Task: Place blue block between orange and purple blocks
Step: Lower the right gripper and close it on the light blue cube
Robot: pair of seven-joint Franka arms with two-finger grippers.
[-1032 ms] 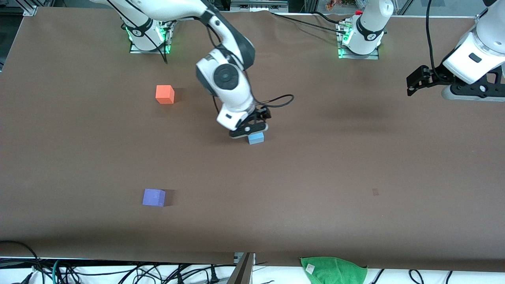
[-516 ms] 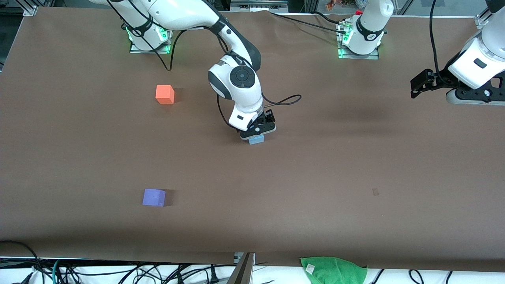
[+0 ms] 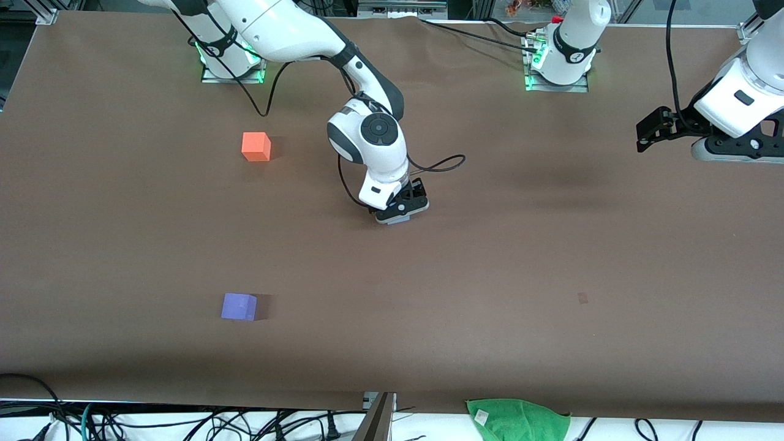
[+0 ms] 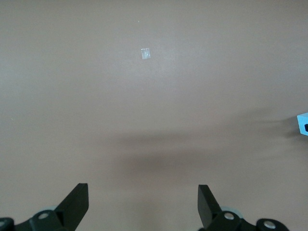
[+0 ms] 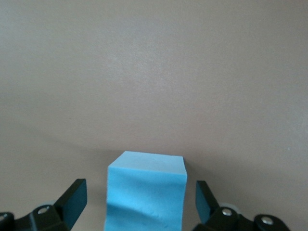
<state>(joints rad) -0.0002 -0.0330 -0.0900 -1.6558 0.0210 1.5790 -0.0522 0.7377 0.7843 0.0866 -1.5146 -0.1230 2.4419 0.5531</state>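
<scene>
The blue block (image 3: 398, 220) sits mid-table, almost hidden under my right gripper (image 3: 401, 212). In the right wrist view the blue block (image 5: 146, 192) stands between the open fingers of the right gripper (image 5: 140, 195), with a gap on each side. The orange block (image 3: 256, 146) lies toward the right arm's end, farther from the front camera. The purple block (image 3: 239, 306) lies nearer to that camera, in line with the orange one. My left gripper (image 3: 642, 131) waits open and empty in the air over the left arm's end of the table; it also shows in the left wrist view (image 4: 143, 198).
A green cloth (image 3: 517, 419) lies off the table's front edge among cables. A small pale mark (image 3: 582, 298) is on the brown table cover (image 3: 490, 275). A corner of the blue block (image 4: 303, 124) shows in the left wrist view.
My right gripper has come down around the blue block, which now shows far less from the front. The left arm shifted slightly and now holds still.
</scene>
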